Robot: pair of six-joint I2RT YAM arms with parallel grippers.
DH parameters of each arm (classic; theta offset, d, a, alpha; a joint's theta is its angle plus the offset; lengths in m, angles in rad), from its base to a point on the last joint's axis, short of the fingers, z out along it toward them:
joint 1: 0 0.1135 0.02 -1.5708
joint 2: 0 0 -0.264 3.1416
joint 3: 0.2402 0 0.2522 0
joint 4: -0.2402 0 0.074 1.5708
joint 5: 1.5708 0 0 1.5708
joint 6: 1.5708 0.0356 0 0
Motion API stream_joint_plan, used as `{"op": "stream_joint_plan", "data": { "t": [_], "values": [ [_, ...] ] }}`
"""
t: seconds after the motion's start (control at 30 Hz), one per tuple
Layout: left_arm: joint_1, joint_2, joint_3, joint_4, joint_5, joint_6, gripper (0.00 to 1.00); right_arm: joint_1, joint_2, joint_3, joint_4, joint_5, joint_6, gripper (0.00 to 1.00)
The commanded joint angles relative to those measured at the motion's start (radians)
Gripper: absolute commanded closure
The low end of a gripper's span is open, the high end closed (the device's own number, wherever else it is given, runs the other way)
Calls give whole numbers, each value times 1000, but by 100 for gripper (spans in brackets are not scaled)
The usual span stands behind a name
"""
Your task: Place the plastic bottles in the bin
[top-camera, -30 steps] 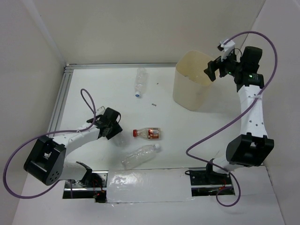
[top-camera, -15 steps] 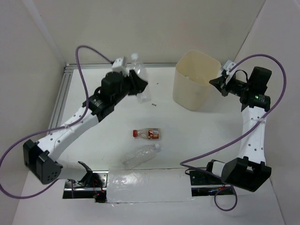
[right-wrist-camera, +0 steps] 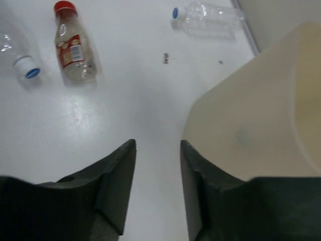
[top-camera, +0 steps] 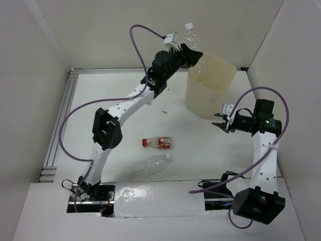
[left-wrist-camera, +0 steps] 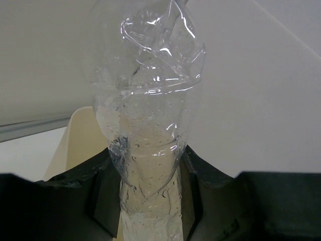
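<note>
My left gripper (top-camera: pixel 194 54) (left-wrist-camera: pixel 150 165) is shut on a crumpled clear plastic bottle (top-camera: pixel 189 34) (left-wrist-camera: pixel 150 100), held high at the far-left rim of the cream bin (top-camera: pixel 210 85) (left-wrist-camera: pixel 75 135). The bottle's white cap points up and away. To the right of the bin, well above the table, my right gripper (top-camera: pixel 219 124) (right-wrist-camera: pixel 158 145) is open with nothing between its fingers. Lying on the table are a red-capped bottle (top-camera: pixel 158 143) (right-wrist-camera: pixel 72 47) and a clear bottle (top-camera: pixel 149 166) (right-wrist-camera: pixel 17 55). A third, blue-capped clear bottle (right-wrist-camera: pixel 205 17) lies by the far rail.
White walls close in the table on three sides. A metal rail (top-camera: pixel 62 115) runs along the left and far edges. The bin's side wall (right-wrist-camera: pixel 261 110) stands just beyond my right fingers. Purple cables loop off both arms.
The left arm has swung from the near-left table up to the bin's far rim with the clear bottle. The right arm has dropped from the bin's rim to its near right side.
</note>
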Motion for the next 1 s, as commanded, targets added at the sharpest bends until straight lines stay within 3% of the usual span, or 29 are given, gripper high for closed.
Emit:
{"op": "stream_joint_plan", "data": {
  "t": [0.0,0.03,0.07,0.13,0.17,0.2,0.27,0.37,0.43,0.63,0.73,0.77,0.83,0.97],
  "values": [
    [-16,115,204,106,-6,-65,94,17,-51,-81,-115,-19,-121,55],
    [-28,144,270,106,-15,-76,90,17,-71,-100,-115,-7,-136,69],
    [-37,166,295,86,-15,-76,88,29,-80,-131,-85,-7,-136,77],
    [-37,195,310,74,-15,-62,81,39,-91,-156,-75,2,-136,80],
    [-37,195,289,58,-4,-51,77,49,-91,-165,-42,2,-136,66],
    [-48,195,267,49,-4,-39,71,49,-91,-179,-25,2,-114,45],
    [-48,183,206,40,11,-1,36,60,-100,-203,15,-24,-113,15],
    [-57,172,180,15,36,29,1,112,-100,-234,76,-59,-113,2],
    [-57,154,180,15,48,58,0,161,-76,-260,152,-50,-113,1],
    [-66,31,151,6,57,128,0,396,33,-250,158,-19,-228,1],
    [-66,-111,-51,75,19,192,0,529,96,-249,258,14,-168,3],
    [-66,-224,-176,92,-13,232,0,595,128,-249,318,28,-37,5],
    [-57,-347,-307,104,-59,274,0,667,166,-249,470,71,61,7],
    [-34,-691,-660,10,-209,393,0,836,286,-228,645,214,293,10]
  ]
}}
